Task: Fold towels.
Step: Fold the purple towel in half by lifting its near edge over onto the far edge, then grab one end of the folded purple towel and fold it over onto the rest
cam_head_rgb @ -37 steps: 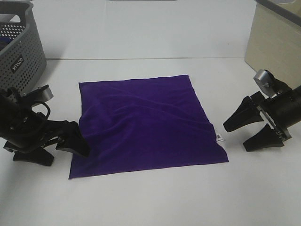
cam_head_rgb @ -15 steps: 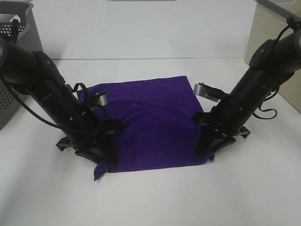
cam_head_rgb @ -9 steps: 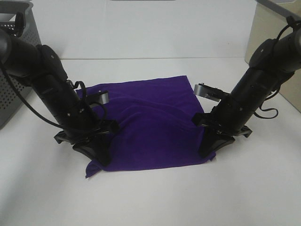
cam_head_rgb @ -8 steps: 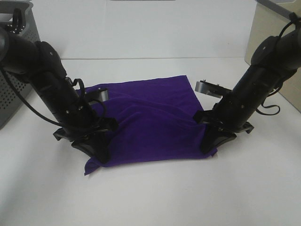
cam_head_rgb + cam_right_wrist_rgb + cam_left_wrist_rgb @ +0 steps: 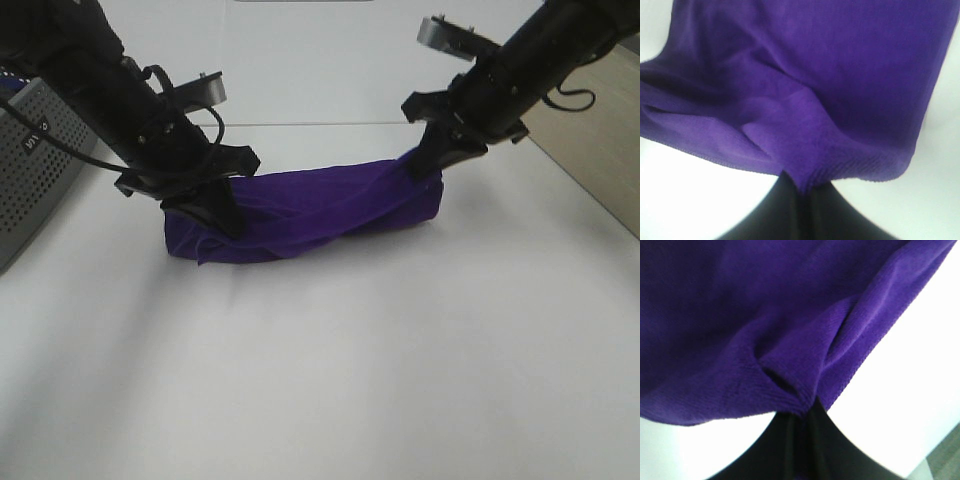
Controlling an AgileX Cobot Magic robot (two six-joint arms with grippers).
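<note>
The deep purple towel (image 5: 300, 210) hangs between my two grippers, folded over on itself, its lower part resting on the white table. My left gripper (image 5: 213, 213) is shut on the towel's left corner. My right gripper (image 5: 424, 165) is shut on the right corner, held a little higher. The left wrist view shows the towel (image 5: 765, 330) pinched between the shut black fingers (image 5: 800, 440). The right wrist view shows the towel (image 5: 815, 90) pinched likewise by the fingers (image 5: 805, 210). The white tag is hidden.
A grey perforated basket (image 5: 40, 150) stands at the far left. A beige box (image 5: 590, 140) stands at the far right. The white table (image 5: 350, 370) stretches toward the front.
Both grippers closed on the towel's near corners, lifted them and carried them toward the far edge. The towel went from flat to folded over.
</note>
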